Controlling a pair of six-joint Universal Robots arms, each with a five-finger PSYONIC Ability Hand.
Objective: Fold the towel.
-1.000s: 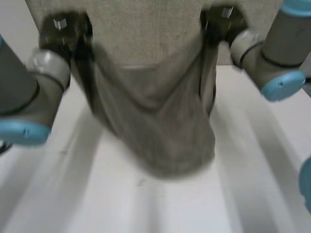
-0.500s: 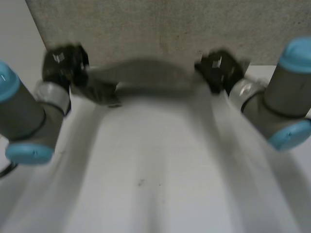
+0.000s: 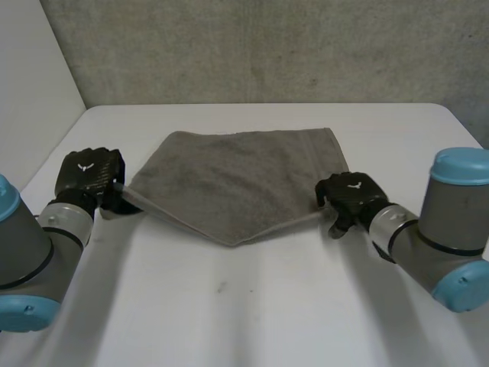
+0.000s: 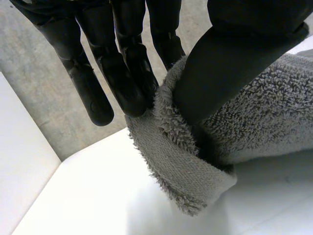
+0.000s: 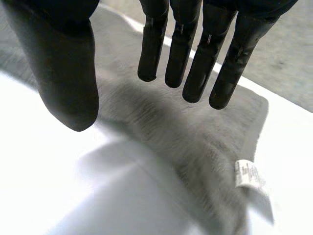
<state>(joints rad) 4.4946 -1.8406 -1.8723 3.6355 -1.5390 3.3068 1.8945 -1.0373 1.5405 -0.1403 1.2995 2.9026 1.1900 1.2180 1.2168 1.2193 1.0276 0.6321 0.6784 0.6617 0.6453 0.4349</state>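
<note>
**Towel down on the table – left hand holds on, right hand has let go**

A second ago the grey terry-cloth towel [image 3: 237, 180] hung in the air between both raised hands, sagging in the middle. Half a second ago the hands had dropped lower, with the cloth slung between them. Now it lies spread on the white table [image 3: 252, 313], in the far half and midway between the left and right edges. Its far edge runs along near the table's far edge, and its near edge comes to a blunt point towards the table's middle.

The black left hand [image 3: 90, 174] has come down to the towel's left corner and still grasps it. In the left wrist view the thumb [image 4: 230, 63] presses into the thick pile [image 4: 254, 122] while the fingers [image 4: 122, 73] lie straight on the other side – the corner is pinched between them and stands rolled up off the table.

The black right hand [image 3: 350, 195] sits at the towel's right near corner, released. In the right wrist view its fingers [image 5: 195, 49] hang straight and spread above the cloth [image 5: 195, 147], the thumb well apart, with nothing between them. A small white label [image 5: 247, 174] sticks out from the towel's edge there.
</note>
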